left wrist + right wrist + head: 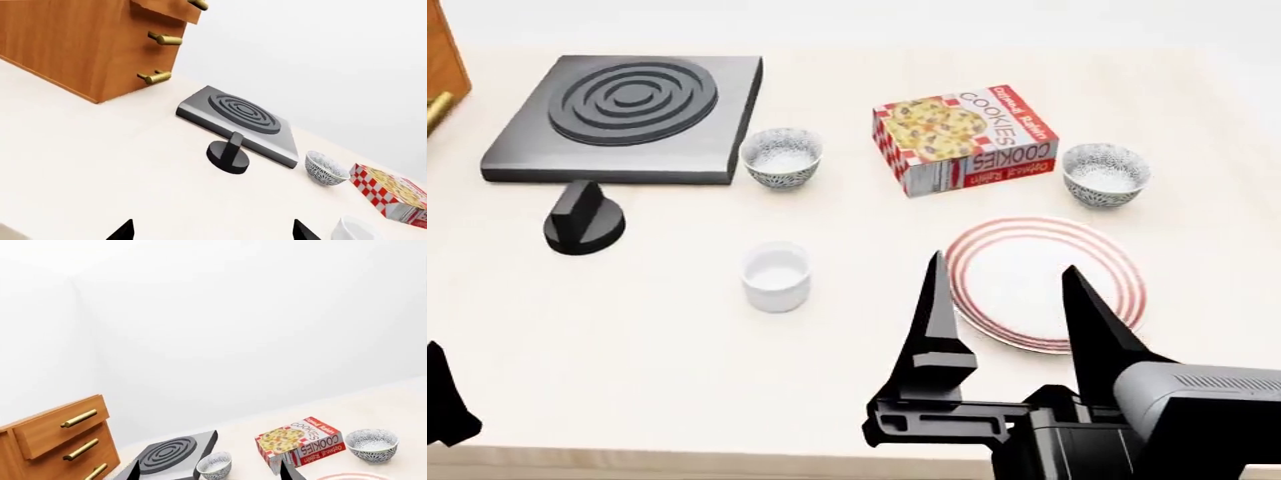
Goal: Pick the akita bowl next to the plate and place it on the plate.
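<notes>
The akita bowl (1105,172), grey-black patterned outside and white inside, stands just beyond the plate's far right rim; it shows again as the akita bowl (371,444) in the right wrist view. The plate (1045,283) is white with red rings and holds nothing. My right gripper (1008,300) hovers open over the plate's near left edge, nothing between its fingers (291,471). A twin bowl (782,157) sits by the stove. Only the tip of my left gripper (441,405) shows at the bottom left; in its wrist view the left gripper (213,232) is open and empty.
A cookie box (965,137) lies between the two bowls. A plain white cup (777,276) stands left of the plate. A black stove (627,115) and a black knob (585,220) are at the left, a wooden drawer cabinet (87,40) beyond them.
</notes>
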Robot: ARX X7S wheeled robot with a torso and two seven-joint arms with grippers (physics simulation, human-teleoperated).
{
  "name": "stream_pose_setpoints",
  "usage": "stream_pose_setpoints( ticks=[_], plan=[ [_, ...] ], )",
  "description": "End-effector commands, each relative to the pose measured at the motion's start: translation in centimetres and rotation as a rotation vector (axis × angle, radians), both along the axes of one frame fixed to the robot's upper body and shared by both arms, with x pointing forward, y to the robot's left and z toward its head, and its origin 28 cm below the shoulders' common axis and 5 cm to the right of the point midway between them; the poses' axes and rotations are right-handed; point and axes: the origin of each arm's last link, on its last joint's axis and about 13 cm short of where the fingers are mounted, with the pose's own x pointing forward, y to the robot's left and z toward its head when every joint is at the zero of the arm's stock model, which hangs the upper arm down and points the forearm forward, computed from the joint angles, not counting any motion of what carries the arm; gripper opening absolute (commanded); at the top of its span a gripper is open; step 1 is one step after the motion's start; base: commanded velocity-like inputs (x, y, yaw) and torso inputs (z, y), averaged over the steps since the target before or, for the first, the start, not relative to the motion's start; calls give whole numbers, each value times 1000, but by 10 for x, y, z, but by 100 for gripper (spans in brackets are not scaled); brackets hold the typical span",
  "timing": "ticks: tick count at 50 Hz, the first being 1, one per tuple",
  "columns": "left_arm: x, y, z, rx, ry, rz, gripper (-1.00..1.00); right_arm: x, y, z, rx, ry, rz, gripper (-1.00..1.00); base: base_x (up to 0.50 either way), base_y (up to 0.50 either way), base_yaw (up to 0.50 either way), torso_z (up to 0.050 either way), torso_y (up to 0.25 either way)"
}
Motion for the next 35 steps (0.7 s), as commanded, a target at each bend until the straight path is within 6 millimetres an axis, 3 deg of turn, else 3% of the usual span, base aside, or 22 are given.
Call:
stream_pose_setpoints(
  ticks=[1,35],
  plan=[
    [0,0,1,-4,1,3,100,0,0,1,-1,0,1,100,0,-375,0,0,0],
    [0,1,0,-4,1,5,100,0,-1,1,0,6,-5,100,0,-379,0,0,0]
  ],
)
